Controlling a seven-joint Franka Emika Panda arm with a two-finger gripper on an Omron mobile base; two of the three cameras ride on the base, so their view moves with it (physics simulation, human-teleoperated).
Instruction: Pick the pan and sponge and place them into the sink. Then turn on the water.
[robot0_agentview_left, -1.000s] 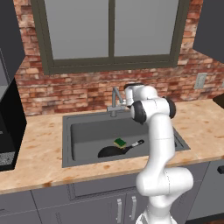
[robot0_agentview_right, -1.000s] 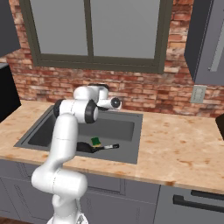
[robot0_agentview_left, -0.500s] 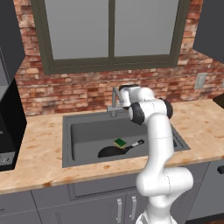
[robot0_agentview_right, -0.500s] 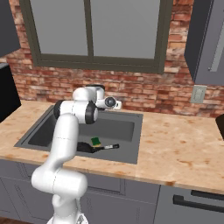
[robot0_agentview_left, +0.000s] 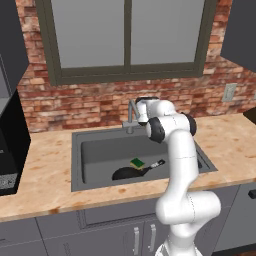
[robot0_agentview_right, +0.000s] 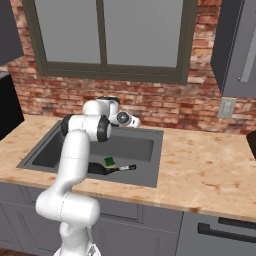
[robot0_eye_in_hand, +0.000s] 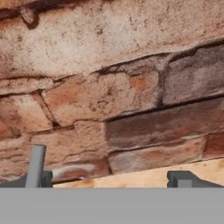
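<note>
The black pan (robot0_agentview_left: 126, 173) lies on the floor of the dark grey sink (robot0_agentview_left: 100, 152), its handle pointing right. Touching the pan's rim is the green sponge (robot0_agentview_left: 137, 162), also inside the basin. From the right base view the pan (robot0_agentview_right: 100, 169) and sponge (robot0_agentview_right: 109, 161) sit at the front of the sink (robot0_agentview_right: 135, 147). My gripper (robot0_agentview_left: 138, 107) is held above the sink's rear edge, right beside the faucet (robot0_agentview_left: 131, 114), facing the brick wall. In the hand view my gripper (robot0_eye_in_hand: 109, 181) is open and holds nothing, with a grey faucet rod (robot0_eye_in_hand: 36, 164) by its left tip.
A brick wall (robot0_eye_in_hand: 131, 87) stands close ahead of the hand, under a window (robot0_agentview_left: 125, 35). The wooden counter (robot0_agentview_left: 45, 175) runs both sides of the sink. A black appliance (robot0_agentview_left: 10, 145) stands at the far left. A wall socket (robot0_agentview_right: 227, 107) is on the right.
The hand has swung left along the sink's rear edge, closer to the faucet and the wall. Pan and sponge have not moved.
</note>
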